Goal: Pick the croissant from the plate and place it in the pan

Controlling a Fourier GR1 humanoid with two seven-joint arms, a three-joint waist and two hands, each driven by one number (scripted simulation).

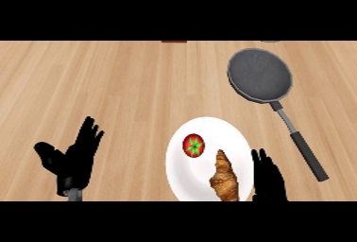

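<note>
A brown croissant (225,177) lies on the right half of a white plate (209,130) near the lower edge of the head view. My right hand (267,179) stands just right of the croissant at the plate's rim, fingers straight and pointing up, open; I cannot tell whether it touches the croissant. The grey pan (259,74) lies at the upper right, its dark handle (304,146) running down toward the lower right. My left hand (73,158) rests open at the lower left, fingers up, holding nothing.
A red tomato with a green top (194,145) sits on the plate's left half, close to the croissant's tip. The wooden counter (105,85) stretches bare across the left and middle. A small dark object (174,41) shows at the far edge.
</note>
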